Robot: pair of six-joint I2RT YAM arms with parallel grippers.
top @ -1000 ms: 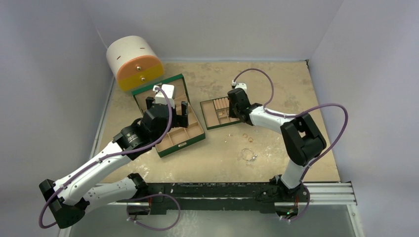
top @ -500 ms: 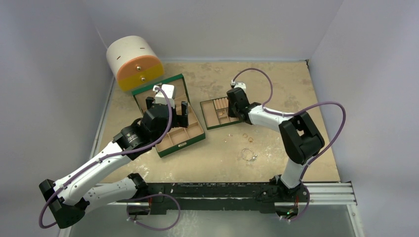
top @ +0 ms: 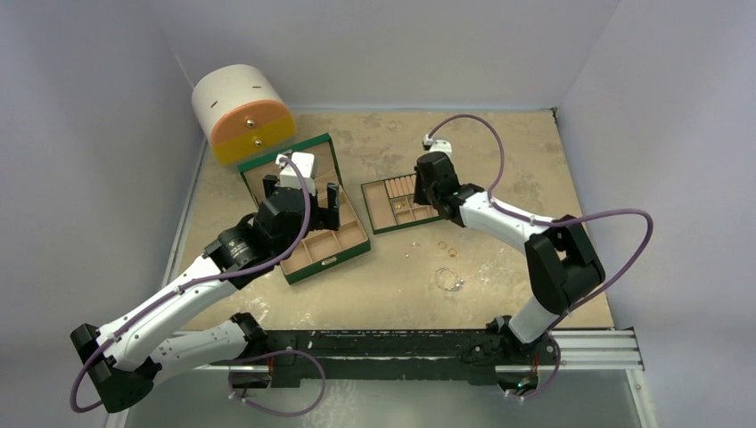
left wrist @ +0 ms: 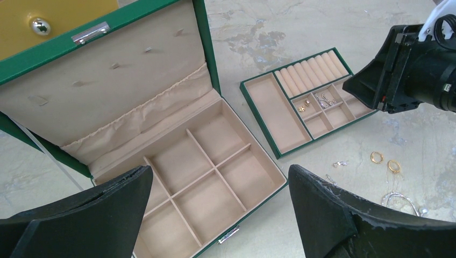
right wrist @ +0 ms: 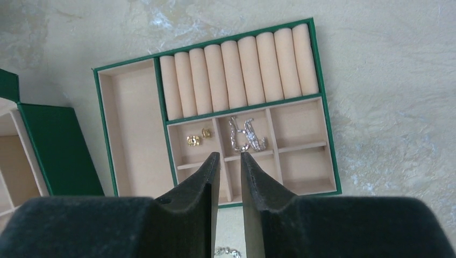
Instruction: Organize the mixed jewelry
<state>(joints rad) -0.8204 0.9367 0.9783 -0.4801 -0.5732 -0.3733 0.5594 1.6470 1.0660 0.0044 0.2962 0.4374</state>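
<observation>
I am holding my right claw [right wrist: 230, 161] over the green tray [right wrist: 105, 134] at frame center, its tips nearly together and gripping nothing. My left claw [left wrist: 220, 188] is hanging spread wide above the open box [left wrist: 207, 54]. Gold rings [left wrist: 385, 161] and a wire hoop [top: 448, 279] are lying on the tabletop [top: 535, 152] at lower right.

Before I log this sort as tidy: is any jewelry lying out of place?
Yes. Two gold rings, two small silvery earrings and the wire hoop lie loose on the table, outside the tray. Only two tray compartments hold pieces.
</observation>
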